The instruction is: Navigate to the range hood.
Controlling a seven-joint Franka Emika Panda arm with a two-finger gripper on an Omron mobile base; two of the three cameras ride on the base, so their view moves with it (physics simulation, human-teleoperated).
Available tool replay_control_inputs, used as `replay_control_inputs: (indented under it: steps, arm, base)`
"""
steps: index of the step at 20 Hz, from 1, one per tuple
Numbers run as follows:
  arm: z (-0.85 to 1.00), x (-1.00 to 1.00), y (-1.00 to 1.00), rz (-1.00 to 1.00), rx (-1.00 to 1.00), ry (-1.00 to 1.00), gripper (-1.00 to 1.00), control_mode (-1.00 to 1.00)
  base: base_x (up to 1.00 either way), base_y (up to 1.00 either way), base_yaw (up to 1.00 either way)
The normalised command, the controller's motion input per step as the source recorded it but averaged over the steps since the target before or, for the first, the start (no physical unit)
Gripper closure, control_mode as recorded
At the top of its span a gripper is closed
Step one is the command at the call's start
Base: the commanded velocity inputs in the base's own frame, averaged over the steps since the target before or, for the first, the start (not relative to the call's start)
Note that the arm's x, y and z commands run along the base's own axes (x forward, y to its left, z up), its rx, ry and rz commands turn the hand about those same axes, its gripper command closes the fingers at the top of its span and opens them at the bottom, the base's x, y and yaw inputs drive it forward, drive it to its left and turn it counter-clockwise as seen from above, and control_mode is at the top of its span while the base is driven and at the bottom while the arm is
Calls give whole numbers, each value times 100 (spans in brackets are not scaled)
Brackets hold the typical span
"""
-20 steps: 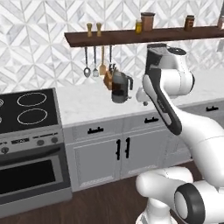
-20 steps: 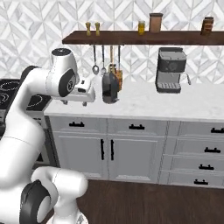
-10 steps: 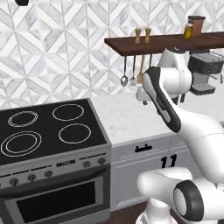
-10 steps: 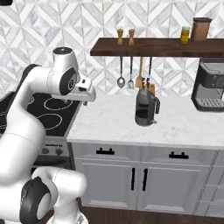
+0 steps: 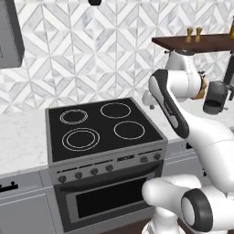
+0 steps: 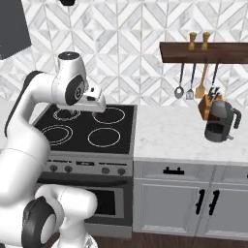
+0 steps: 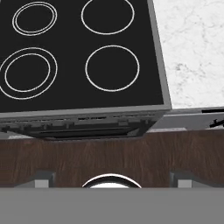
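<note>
The kitchen wall of white-grey tiles (image 5: 91, 59) faces the robot, with the cooktop (image 5: 103, 128) set in the counter (image 6: 184, 133) straight ahead of the gripper (image 7: 112, 177) and below it. In the hand view the tool looks down on the four rings, the stove's front edge and the dark wood floor (image 7: 109, 155) nearest the fingertips (image 7: 41, 178); the two tips stand wide apart at the bottom edge, with nothing between them, so the tool reads as open and empty.

The step in hand is driving the base, not reaching. To do it well, I judge the base should settle centred on the cooktop, since the hood hangs over it, and stop short of the oven front (image 5: 109, 201), with the arm kept tucked so that its elbow stays off the shelf (image 6: 203, 51) and the kettle (image 6: 220, 121) to the tool's right.

The hood (image 5: 94, 2) lies high above and ahead of the gripper, against the tiles: just its small black rounded lower edge shows at the top of both base views, up and slightly left of the tool. The grey wall cabinet (image 5: 10, 34) hangs further left at the same height. The hood seems nearly centred over the cooktop, so I judge the drive almost done.
</note>
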Motion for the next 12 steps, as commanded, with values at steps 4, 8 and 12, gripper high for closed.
replay_control_inputs:
  steps: [4, 8, 12]
  arm:
    - [0, 0, 0, 0, 0, 0, -100, 100]
    - [0, 0, 0, 0, 0, 0, -100, 100]
    - [0, 0, 0, 0, 0, 0, -100, 100]
  base:
    - [0, 50, 0]
    - [0, 0, 0]
    - [53, 51, 0]
